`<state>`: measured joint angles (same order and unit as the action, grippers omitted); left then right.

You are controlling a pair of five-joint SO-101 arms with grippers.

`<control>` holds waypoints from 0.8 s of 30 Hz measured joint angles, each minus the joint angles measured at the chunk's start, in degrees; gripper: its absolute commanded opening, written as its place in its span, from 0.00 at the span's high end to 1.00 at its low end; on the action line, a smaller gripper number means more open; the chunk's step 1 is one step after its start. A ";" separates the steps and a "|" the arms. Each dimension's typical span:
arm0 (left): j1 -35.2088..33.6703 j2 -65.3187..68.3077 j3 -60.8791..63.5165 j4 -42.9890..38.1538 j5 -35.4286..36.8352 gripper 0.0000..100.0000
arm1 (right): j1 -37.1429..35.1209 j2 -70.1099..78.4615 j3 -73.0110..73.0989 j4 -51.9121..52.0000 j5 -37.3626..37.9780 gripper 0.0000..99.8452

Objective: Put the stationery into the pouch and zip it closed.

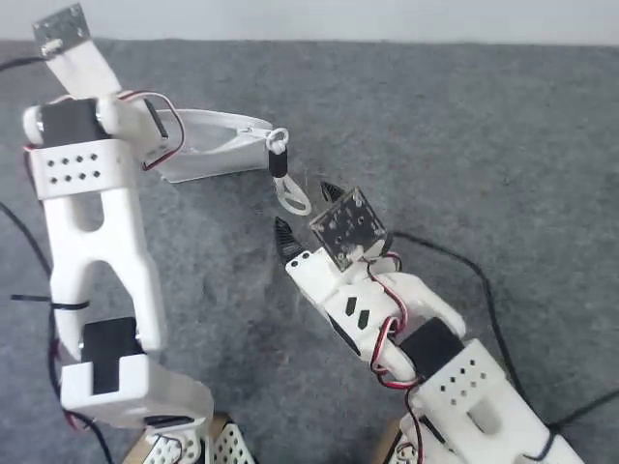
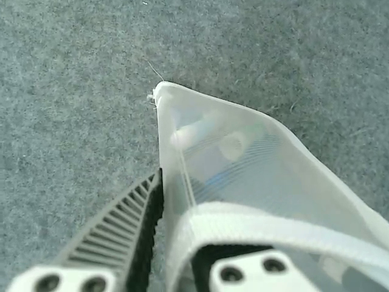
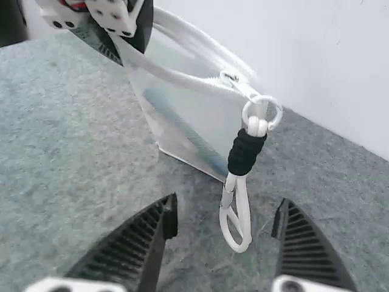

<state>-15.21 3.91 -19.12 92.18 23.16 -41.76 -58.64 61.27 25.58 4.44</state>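
Pouch hangs above desk, stationery inside, 1 end clamped by left pincer. Right pincer gapes wide astride pull cord. Advised: pinch cord squarely, draw straight along zip, left holding firm.

You're at a robotics test bench: a worktop covered in grey felt, a plain white wall, loose wires trailing.
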 measured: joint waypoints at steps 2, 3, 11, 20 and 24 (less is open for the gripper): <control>0.00 0.00 0.00 0.00 0.00 0.98 | 0.53 0.00 3.43 -5.89 0.00 0.88; 0.00 0.00 0.00 0.00 0.00 0.98 | 0.79 0.00 4.57 -8.44 0.00 0.89; 0.00 0.00 0.00 -0.35 0.00 0.98 | 1.67 4.22 6.68 -16.88 0.00 0.77; 0.00 0.00 0.88 -0.70 0.00 0.98 | 1.76 11.78 6.68 -23.47 -0.18 0.74; 0.70 0.00 1.32 -0.70 0.00 0.98 | 1.76 16.00 6.68 -27.78 -0.18 0.74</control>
<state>-14.51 3.91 -17.80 91.47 23.16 -40.00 -42.64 67.96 -2.20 4.26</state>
